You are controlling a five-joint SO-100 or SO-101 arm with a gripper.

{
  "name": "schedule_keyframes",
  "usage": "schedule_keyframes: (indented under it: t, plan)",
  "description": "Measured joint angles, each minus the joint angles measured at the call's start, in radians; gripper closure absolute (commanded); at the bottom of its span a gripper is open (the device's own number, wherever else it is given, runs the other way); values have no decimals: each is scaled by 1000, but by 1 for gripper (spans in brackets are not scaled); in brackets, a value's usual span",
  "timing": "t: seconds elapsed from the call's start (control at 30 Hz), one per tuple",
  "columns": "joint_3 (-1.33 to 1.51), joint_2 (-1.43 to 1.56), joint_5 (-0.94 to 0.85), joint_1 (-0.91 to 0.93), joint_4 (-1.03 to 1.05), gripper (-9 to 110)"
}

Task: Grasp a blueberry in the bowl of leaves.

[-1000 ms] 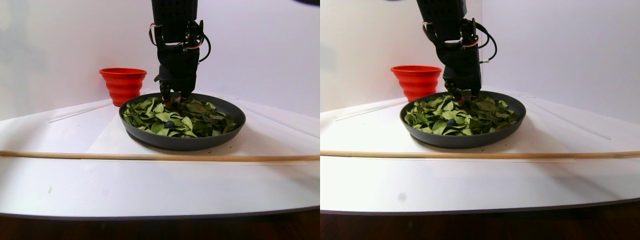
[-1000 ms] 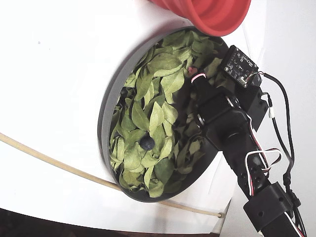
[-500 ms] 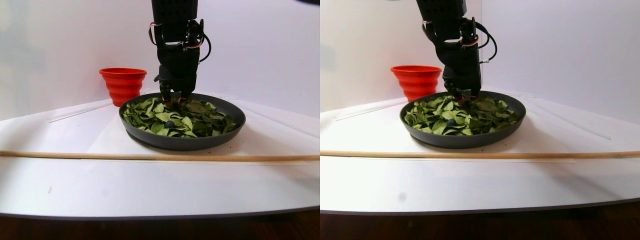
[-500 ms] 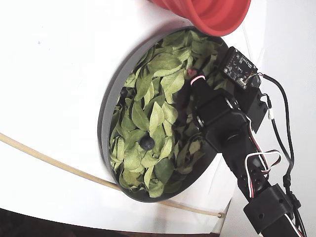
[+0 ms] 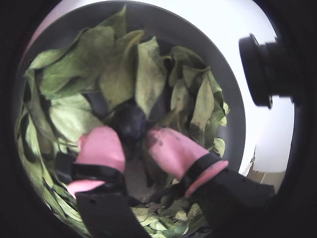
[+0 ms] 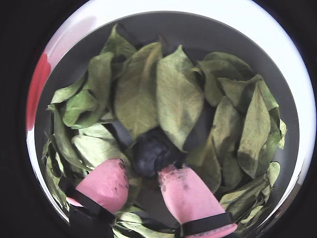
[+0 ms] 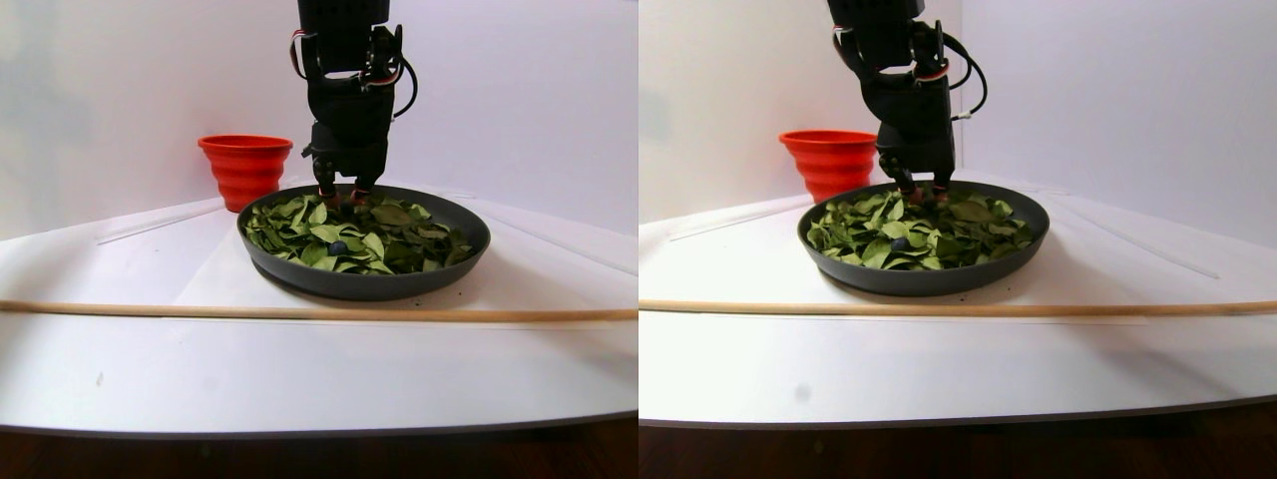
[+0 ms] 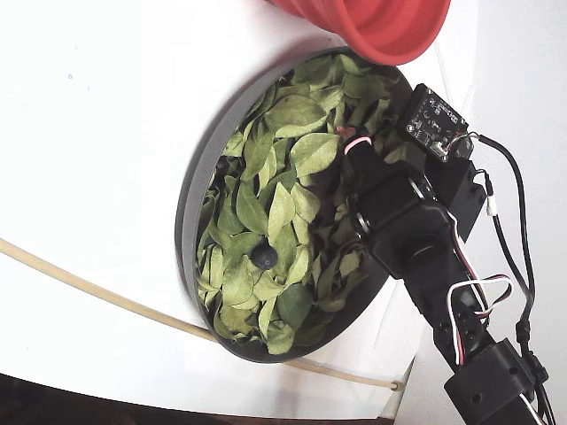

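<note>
My claw (image 6: 143,173) is down among the leaves (image 6: 173,99), its pink fingers (image 5: 101,146) parted on either side of a dark blueberry (image 6: 148,154), not yet closed on it. The bowl (image 7: 364,282) sits near the bench's back edge, beside a red cup (image 7: 244,165). A second blueberry (image 8: 263,256) lies bare toward the bowl's front.

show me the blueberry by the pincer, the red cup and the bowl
blueberry (image 6: 148,154): a wrist view, its dark top between the pink fingertips
red cup (image 7: 242,168): stereo pair view, left half, its ribbed side
bowl (image 8: 190,203): fixed view, bare grey rim

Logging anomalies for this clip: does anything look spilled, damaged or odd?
Nothing spilled: the leaves stay inside the bowl. The gripper has dark smudges on its pink fingertips, which flank a blueberry. A second blueberry lies exposed elsewhere.
</note>
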Motion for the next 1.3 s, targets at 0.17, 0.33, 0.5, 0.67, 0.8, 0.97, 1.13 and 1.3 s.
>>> schedule_keyframes:
  t: [0.17,0.33,0.5,0.67,0.8,0.97,1.13,1.3]
  plan:
    - [15,25,9,0,0,90]
    - [15,25,-12,0,0,87]
    - [15,25,-37,0,-17,84]
    - [15,25,-48,0,-28,83]
    - [15,25,-58,3,-28,83]
    - [0,12,-67,12,-46,83]
    - [-32,-25,-74,18,-49,83]
    - [-44,-48,-67,20,-49,83]
